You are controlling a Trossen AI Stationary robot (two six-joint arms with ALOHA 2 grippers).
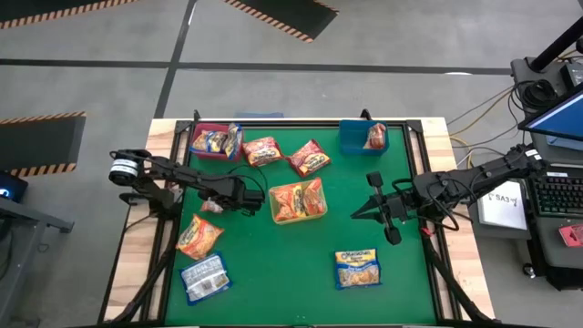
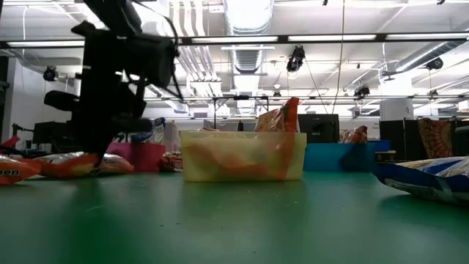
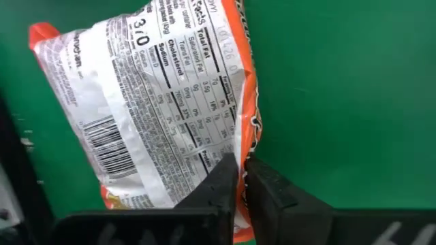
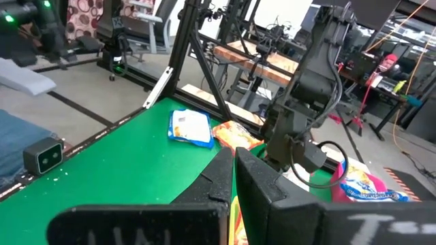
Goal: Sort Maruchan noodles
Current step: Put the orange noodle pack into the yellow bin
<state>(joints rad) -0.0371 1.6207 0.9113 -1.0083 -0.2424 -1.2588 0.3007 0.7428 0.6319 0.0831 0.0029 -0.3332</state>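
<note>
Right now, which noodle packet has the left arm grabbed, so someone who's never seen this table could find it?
Start at the clear bin in the middle of the green mat. Just to its left, the left tool is shut on the edge of an orange packet. Unlike the orange packet nearby, which lies picture-side up, this one shows its white nutrition label and barcode.

Green table [image 1: 273,264]. Red bin [image 1: 202,130], blue bin [image 1: 353,138], clear yellowish bin [image 1: 298,216]. Orange packet [image 3: 170,102] with white back, black print and barcode. Blue-and-silver packets [image 1: 205,278] near the front.
</note>
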